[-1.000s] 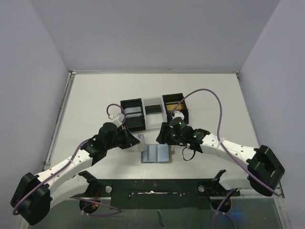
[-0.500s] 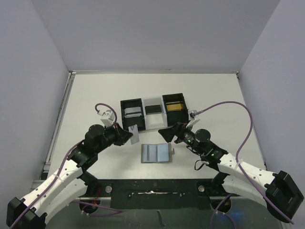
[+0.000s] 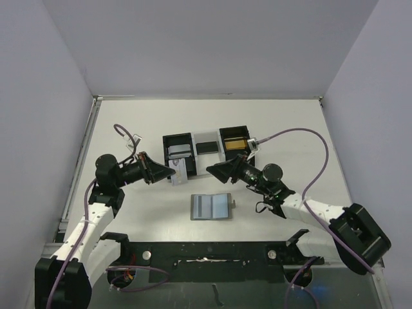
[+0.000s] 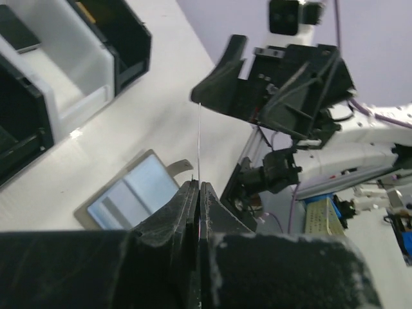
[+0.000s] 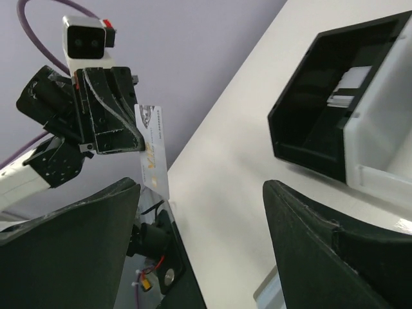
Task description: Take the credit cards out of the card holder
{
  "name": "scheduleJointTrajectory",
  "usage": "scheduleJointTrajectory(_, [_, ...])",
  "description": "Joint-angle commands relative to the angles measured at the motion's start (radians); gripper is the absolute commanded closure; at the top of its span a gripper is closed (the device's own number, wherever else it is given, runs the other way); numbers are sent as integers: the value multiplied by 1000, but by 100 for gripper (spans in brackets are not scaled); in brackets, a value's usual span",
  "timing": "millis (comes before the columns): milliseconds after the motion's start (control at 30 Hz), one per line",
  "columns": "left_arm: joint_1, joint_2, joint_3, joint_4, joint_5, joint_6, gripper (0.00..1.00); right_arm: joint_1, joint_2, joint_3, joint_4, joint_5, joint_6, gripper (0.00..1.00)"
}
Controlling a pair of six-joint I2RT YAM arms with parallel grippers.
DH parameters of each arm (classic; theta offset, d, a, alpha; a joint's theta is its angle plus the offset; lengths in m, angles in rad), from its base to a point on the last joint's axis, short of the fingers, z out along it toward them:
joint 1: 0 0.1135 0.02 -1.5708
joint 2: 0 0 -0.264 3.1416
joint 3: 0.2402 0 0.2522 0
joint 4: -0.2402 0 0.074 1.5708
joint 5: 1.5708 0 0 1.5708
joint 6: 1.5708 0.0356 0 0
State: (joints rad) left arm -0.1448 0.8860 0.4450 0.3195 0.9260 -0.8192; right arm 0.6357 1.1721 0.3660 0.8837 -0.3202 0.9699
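Note:
The card holder lies open on the table, its blue-grey two-panel inside up, and also shows in the left wrist view. My left gripper is shut on a white credit card and holds it upright in the air, left of and above the holder. That card shows edge-on in the left wrist view and face-on in the right wrist view. My right gripper is open and empty, pointing left at the card from a short gap.
A black-and-white three-compartment tray stands just behind the holder with a grey, a black and a gold card in it; its black wall is close on the right gripper's right. Both arms' purple cables arc above the table.
My left arm pulled back to the left and lifted the card. My right gripper opened wide, left the holder's right edge and swung to face the held card.

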Motion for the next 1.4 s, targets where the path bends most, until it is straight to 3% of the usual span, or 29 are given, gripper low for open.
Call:
scheduleJointTrajectory(0, [13,5,3,233,194,-108,100,31,105,107,152,-196,52,22])
scheduleJointTrajectory(133, [13,7,-11,258,208,-126,100,52,191,185,158,-289,66,24])
scheduleJointTrajectory(233, [13,19,-9,259,225,-127,100,60,262,228,253,-363,121,30])
scheduleJointTrajectory(333, [13,28,-3,273,226,-133,100,65,317,268,307,-420,154,37])
scheduleJointTrajectory(667, [10,43,-29,452,192,-280,100,86,357,328,257,-481,155,63])
scheduleJointTrajectory(767, [-3,40,-52,521,165,-334,100,84,366,334,296,-485,207,64])
scheduleJointTrajectory(900, [-11,33,-69,481,143,-319,100,89,365,353,306,-492,215,63])
scheduleJointTrajectory(1100, [-28,16,-85,511,92,-348,100,93,365,370,241,-524,189,76])
scheduleJointTrajectory(1233, [-33,14,-83,524,96,-359,100,94,364,369,233,-540,190,79])
scheduleJointTrajectory(1300, [-35,19,-83,530,104,-366,100,95,362,371,227,-546,189,85])
scheduleJointTrajectory(1367, [-35,23,-84,552,109,-377,100,94,363,373,212,-547,186,97])
